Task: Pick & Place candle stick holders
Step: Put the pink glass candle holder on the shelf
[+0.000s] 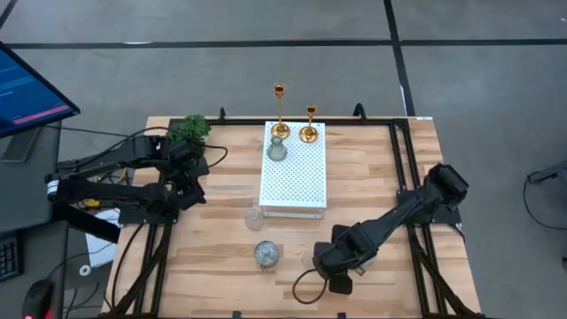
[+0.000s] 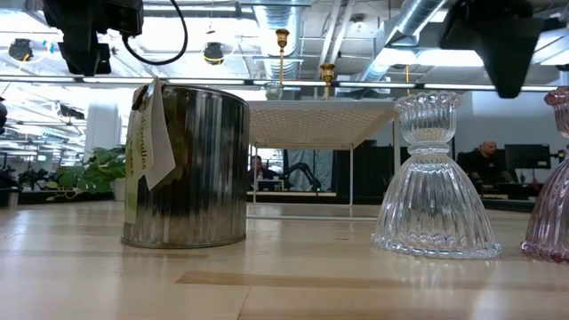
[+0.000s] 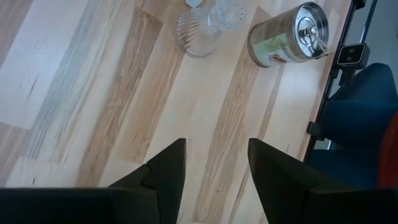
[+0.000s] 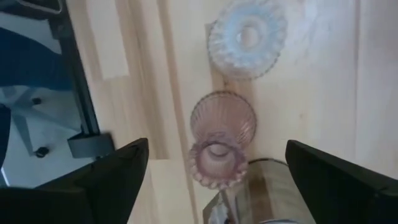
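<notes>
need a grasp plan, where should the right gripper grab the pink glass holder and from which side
Grip the pinkish glass holder at the narrow waist under its flared top cup, coming straight down from above. It stands upright with a wide ribbed skirt too broad to pinch, and the open right gripper is already above it.

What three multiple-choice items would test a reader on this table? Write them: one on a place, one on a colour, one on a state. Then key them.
1. Where do the two gold sticks stand?
A. At the white board's far end
B. On bare wood beside the silvery cup
C. In the left gripper

2. What colour is the glass cup under the right gripper?
A. Blue
B. Black
C. Pinkish

3. How are the right gripper's fingers?
A. Shut on a gold stick
B. Spread wide, holding nothing
C. Shut on the plant

Key:
1 A: the gold sticks have their bases on the white board.
2 C: the cup is pinkish in the right wrist view.
3 B: the right gripper is spread wider than the cup.
</notes>
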### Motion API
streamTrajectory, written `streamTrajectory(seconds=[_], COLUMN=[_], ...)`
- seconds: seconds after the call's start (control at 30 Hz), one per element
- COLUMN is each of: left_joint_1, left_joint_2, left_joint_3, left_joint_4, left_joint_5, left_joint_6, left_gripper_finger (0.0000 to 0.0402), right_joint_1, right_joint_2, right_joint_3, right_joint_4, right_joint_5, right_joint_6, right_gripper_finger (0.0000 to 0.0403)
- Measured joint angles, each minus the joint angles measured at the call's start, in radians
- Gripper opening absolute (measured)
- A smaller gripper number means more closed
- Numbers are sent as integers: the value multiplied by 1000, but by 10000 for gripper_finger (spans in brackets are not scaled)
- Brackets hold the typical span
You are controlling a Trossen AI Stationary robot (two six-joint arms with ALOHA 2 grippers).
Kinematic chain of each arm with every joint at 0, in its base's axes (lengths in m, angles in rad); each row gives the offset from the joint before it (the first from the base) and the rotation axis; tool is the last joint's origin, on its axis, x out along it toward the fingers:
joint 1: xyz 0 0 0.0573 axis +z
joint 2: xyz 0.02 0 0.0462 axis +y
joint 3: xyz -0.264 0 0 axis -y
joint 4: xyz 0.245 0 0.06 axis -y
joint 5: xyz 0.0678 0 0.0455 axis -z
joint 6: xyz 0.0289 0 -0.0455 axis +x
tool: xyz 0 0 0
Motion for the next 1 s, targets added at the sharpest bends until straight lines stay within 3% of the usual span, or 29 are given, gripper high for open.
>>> streamTrajectory(seconds=[0.5, 1.0], left_joint_1=[0, 0], left_joint_2=[1, 1], left_joint_3=[0, 0], left_joint_4=[15, 26], left_joint_5=[0, -12], left_joint_6=[-3, 8], left_gripper_finger=[172, 172], right_joint_1=[15, 16], right_joint_2=[0, 0], right_joint_3=[-128, -128], right_joint_4=[128, 140], right_joint_5=[0, 0], right_joint_6=[56, 49], right_gripper_finger=[356, 213])
